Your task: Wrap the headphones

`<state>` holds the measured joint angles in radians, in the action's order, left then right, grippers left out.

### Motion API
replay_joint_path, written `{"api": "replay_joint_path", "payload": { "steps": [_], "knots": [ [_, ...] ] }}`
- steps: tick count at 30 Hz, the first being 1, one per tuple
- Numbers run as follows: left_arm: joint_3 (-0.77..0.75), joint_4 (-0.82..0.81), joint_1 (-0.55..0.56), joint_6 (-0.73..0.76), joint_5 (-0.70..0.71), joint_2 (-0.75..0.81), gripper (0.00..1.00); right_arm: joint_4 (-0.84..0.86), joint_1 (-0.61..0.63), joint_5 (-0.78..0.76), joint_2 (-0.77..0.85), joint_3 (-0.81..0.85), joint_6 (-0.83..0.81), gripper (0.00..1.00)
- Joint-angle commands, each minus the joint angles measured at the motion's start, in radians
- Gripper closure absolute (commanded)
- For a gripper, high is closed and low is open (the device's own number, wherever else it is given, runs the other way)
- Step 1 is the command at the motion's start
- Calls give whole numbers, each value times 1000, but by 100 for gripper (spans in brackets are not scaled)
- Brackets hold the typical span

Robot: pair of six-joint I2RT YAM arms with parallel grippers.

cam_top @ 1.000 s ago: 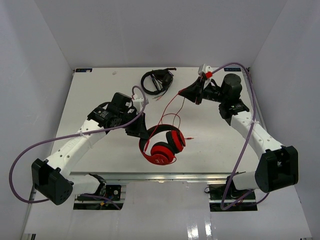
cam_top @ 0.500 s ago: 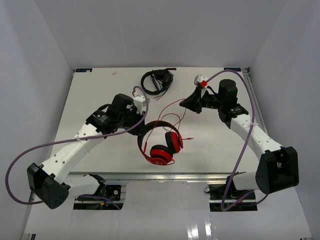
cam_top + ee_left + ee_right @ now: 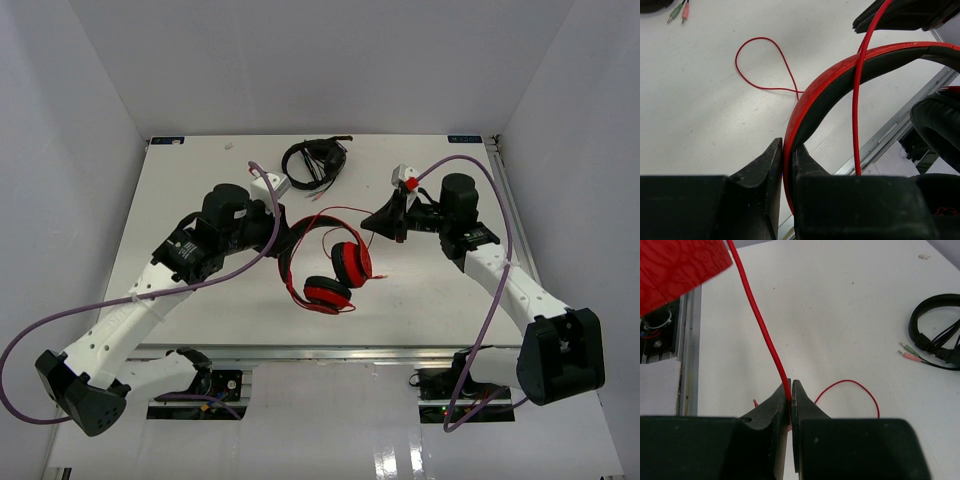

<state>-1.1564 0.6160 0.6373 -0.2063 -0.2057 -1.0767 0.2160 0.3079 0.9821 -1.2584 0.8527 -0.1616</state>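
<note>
I have the left gripper (image 3: 788, 150) clamped on the red headband (image 3: 840, 70). Its jaws are narrow, with the band pinched edge-on between them. This way the headphones (image 3: 336, 278) hang well above the table (image 3: 190, 180), near its middle and towards the front, with the ear cups (image 3: 350, 262) dangling free. I hold them up like this so the band is open all round and the cord has something to go around.

The right gripper (image 3: 790, 390) has its jaws almost together on the thin red cable (image 3: 760, 315), which runs in a loose curve from the pinch towards the headphones. One strand already crosses the headband in the left wrist view, so I judge the winding has begun. A slack loop of cable lies on the table beyond, so there is plenty left to take up.

The table is plain matte white with a metal rail (image 3: 300, 350) along the near edge, and bare white walls (image 3: 300, 60) close it in on three sides. The black headphones (image 3: 312, 162), with their green and pink plugs (image 3: 907, 352), sit at the far side, well apart from my work
</note>
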Motion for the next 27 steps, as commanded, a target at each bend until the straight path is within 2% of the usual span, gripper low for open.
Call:
{"api": "replay_joint_path", "payload": {
  "steps": [1, 6, 15, 21, 27],
  "knots": [
    [-6, -40, 4, -25, 15, -1, 100, 128, -17, 24, 67, 1, 64, 92],
    [9, 2, 4, -4, 18, -19, 100, 154, -54, 29, 74, 40, 111, 92],
    [-13, 40, 4, -26, 183, -2, 100, 187, -86, 49, 105, -21, 136, 92],
    [-55, 16, 4, -73, 117, 0, 100, 194, -89, 88, 81, -73, 137, 92],
    [-103, -31, 4, -154, -12, 6, 100, 250, -88, 129, 12, -89, 191, 90]
  ]
}}
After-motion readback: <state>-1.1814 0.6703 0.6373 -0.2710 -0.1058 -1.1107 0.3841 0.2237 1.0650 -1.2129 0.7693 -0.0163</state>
